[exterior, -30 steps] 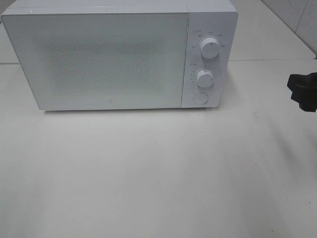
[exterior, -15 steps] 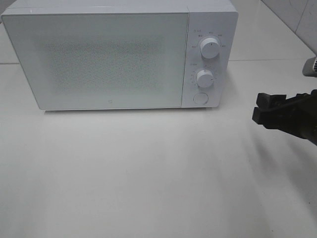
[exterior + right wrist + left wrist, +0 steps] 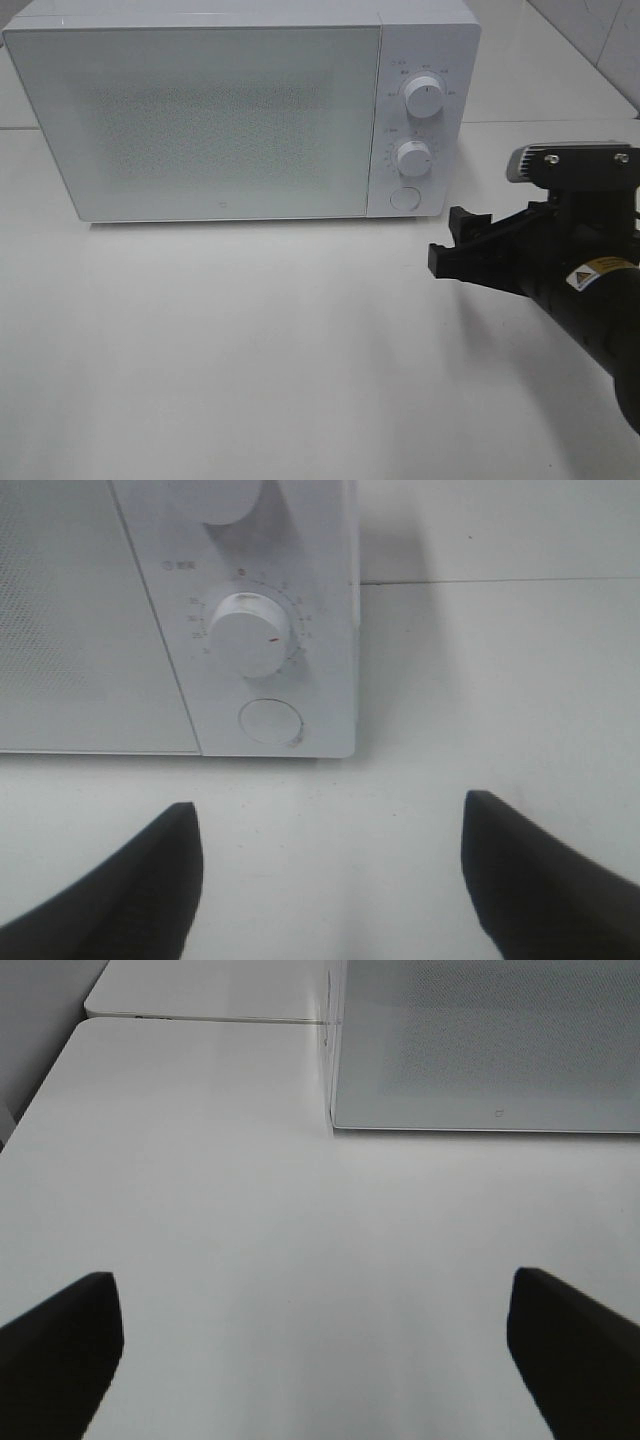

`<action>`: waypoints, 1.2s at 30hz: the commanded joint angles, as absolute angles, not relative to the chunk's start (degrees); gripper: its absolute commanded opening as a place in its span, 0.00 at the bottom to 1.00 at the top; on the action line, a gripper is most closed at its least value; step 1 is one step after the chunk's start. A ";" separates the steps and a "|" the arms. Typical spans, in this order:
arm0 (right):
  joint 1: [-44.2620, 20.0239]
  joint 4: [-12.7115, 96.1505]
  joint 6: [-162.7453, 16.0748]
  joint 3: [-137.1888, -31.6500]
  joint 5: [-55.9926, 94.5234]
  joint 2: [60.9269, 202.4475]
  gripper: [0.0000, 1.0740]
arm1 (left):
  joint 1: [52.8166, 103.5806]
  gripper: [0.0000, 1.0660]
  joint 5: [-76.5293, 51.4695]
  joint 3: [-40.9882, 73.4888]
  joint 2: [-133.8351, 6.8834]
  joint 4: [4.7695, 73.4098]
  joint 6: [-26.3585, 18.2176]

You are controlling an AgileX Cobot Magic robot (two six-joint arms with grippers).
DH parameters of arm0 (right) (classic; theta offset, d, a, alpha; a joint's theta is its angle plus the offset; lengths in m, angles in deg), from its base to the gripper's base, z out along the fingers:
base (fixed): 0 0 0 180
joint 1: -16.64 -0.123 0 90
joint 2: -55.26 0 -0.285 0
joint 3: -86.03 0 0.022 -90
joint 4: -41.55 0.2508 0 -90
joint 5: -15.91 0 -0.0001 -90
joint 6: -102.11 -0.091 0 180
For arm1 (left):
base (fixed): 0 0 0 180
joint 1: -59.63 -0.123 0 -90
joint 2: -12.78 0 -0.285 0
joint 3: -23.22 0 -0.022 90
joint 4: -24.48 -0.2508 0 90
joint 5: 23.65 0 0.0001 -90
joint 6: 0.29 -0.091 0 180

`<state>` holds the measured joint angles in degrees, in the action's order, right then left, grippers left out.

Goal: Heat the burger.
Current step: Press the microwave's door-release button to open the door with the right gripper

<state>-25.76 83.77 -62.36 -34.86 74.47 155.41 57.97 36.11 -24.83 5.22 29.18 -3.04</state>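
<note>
- Right gripper (image 3: 447, 240): jaws apart, empty, near the microwave (image 3: 220, 120).
- Left gripper (image 3: 315, 1360): jaws wide apart, empty.
- Burger: not visible; microwave shut.
- Step, judged: opening. Next: press round button (image 3: 403, 197) squarely.

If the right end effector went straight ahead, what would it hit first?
The right end effector would probably meet the microwave, near its round button; depth is unclear.
</note>
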 commanded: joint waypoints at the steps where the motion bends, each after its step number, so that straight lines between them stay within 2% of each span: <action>1: -28.56 86.64 -60.07 -38.24 75.33 157.58 0.66 | 57.92 0.94 35.83 -25.06 6.37 29.12 -2.98; 6: -29.42 87.10 -60.07 -40.19 74.01 158.62 0.73 | 57.92 0.94 35.83 -25.06 6.37 29.12 -2.98; 14: -29.42 87.10 -61.50 -42.71 70.80 158.62 0.71 | 57.92 0.94 35.83 -25.06 6.37 29.12 -2.98; 22: -29.42 87.27 -84.77 -42.71 69.60 158.62 0.70 | 57.92 0.94 35.83 -25.06 6.37 29.12 -2.98; 23: -29.42 87.27 -92.56 -42.71 69.43 158.62 0.68 | 57.92 0.94 35.83 -25.06 6.37 29.12 -2.98; 28: -29.42 87.27 -105.91 -42.71 69.54 158.62 0.61 | 57.92 0.94 35.83 -25.06 6.37 29.12 -2.98; 29: -29.42 87.27 -113.18 -42.71 69.54 158.62 0.56 | 57.92 0.94 35.83 -25.06 6.37 29.12 -2.98; 30: -29.42 87.27 -113.18 -42.71 69.54 158.62 0.56 | 57.92 0.94 35.83 -25.06 6.37 29.12 -2.98; 31: -29.42 87.27 -120.23 -42.71 69.54 158.62 0.49 | 57.92 0.94 35.83 -25.06 6.37 29.12 -2.98; 33: -29.42 87.16 -123.10 -42.71 69.54 158.62 0.45 | 57.92 0.94 35.83 -25.06 6.37 29.12 -2.98; 34: -29.42 87.04 -129.23 -42.71 69.54 158.62 0.36 | 57.92 0.94 35.83 -25.06 6.37 29.12 -2.98; 35: -29.42 87.04 -129.23 -42.71 69.54 158.62 0.36 | 57.92 0.94 35.83 -25.06 6.37 29.12 -2.98; 36: -29.42 87.04 -132.38 -42.71 69.37 158.62 0.31 | 57.92 0.94 35.83 -25.06 6.37 29.12 -2.98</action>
<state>-29.25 87.73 -129.23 -42.25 69.43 158.73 57.97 36.11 -24.83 5.22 29.18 -3.04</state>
